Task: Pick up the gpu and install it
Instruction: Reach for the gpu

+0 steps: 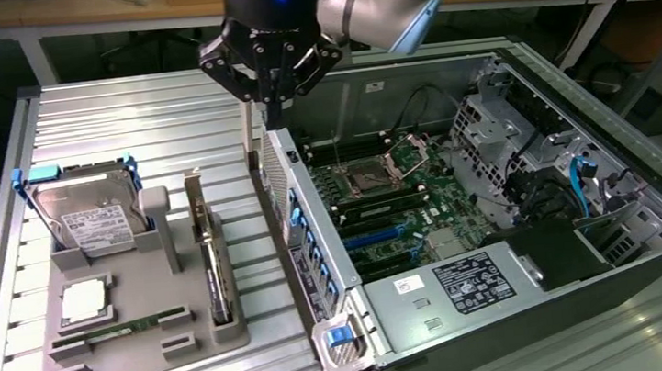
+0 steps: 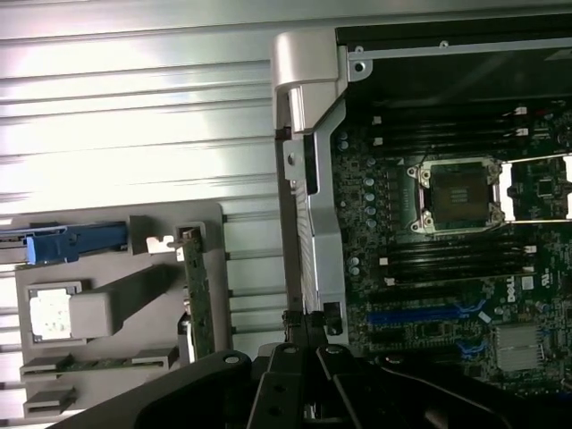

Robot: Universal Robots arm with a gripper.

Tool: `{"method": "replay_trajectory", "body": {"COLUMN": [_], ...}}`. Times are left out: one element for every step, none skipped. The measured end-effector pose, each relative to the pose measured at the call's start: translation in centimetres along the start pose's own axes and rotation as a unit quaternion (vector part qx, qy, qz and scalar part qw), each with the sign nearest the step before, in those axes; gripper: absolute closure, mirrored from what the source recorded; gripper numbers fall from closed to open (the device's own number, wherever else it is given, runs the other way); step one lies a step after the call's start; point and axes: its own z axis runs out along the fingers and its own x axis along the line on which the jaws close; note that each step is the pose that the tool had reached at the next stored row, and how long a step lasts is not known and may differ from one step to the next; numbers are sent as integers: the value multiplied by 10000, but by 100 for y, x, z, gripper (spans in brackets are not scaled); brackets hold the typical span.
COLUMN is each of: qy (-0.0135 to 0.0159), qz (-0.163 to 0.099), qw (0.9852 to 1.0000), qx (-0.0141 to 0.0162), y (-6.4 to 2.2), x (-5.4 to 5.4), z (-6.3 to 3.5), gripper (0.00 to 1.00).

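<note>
The gpu [image 1: 206,254] is a thin green card with a metal bracket, standing on edge in a slot of the grey holder [image 1: 139,353] on the exterior view's left. The wrist view shows the gpu [image 2: 195,295] edge-on beside the case wall. My gripper [image 1: 275,116] hangs shut and empty above the far end of the open computer case's side wall [image 1: 302,235], behind the gpu and well above it. In the wrist view my gripper [image 2: 308,344] points down at that wall's edge.
The holder also carries a hard drive [image 1: 87,211] with blue rails, a processor [image 1: 85,304] and a memory stick [image 1: 118,332]. The open case holds the motherboard [image 1: 394,197] with its CPU socket [image 2: 460,192], blue slots [image 2: 420,315] and a power supply [image 1: 470,282]. A ribbed metal table [image 1: 114,116] lies beneath.
</note>
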Motion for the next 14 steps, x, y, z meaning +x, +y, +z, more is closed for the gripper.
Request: {"method": "replay_trajectory", "body": {"qy": [0,0,0,0,0,0,0,0,0,0,0,0,0,0], "qz": [0,0,0,0,0,0,0,0,0,0,0,0,0,0], "qw": [10000,10000,10000,10000,10000,10000,10000,10000,10000,10000,10000,10000,10000,10000], "qx": [0,0,0,0,0,0,0,0,0,0,0,0,0,0], "y": [-1,-1,-2,-2,-3,-3,-4,-4,-5,-6,-6,-7,-7,-8], "x": [7,13,20,28,35,43,50,58,66,74,84,92,100,107], "z": [0,0,-1,-1,-1,-1,-1,-2,-2,-2,-2,-3,-3,-3], "gripper": [89,89,89,89,89,89,89,89,89,89,89,89,89,89]}}
